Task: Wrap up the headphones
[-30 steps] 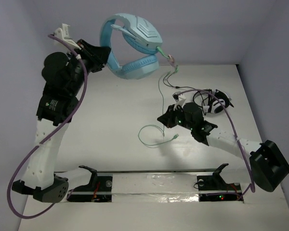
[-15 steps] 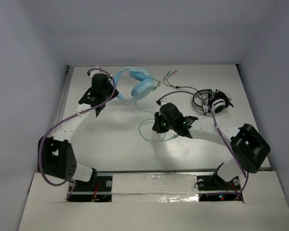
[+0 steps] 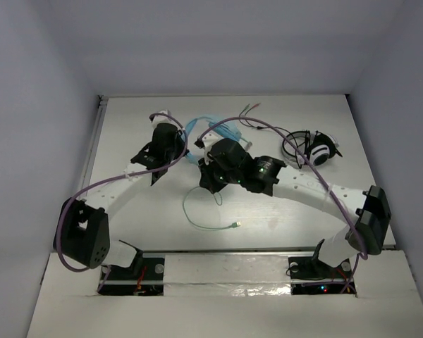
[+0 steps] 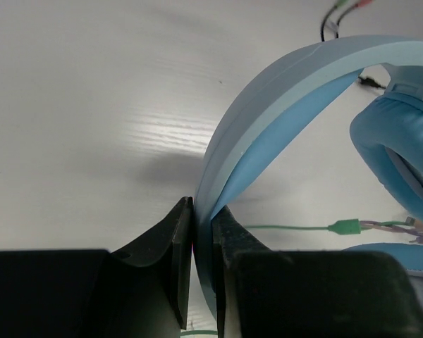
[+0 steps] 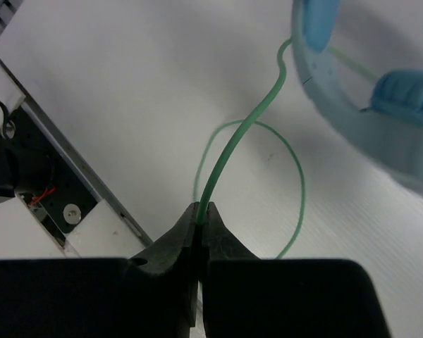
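Left wrist view: the left gripper (image 4: 202, 213) pinches the stiff-looking headband (image 4: 289, 84) of the headphones (image 4: 402, 141) (a firm handle); beside them, the right gripper (image 5: 199, 209) nips the limp green cable (image 5: 236, 144).

Cool, even light is falling from above onto the table (image 3: 282, 218), glaring faintly in the left wrist view, where the headphones (image 4: 282, 91) are casting a soft shadow. In the right wrist view they are blurring; the cable (image 5: 225, 155) is showing sharp.
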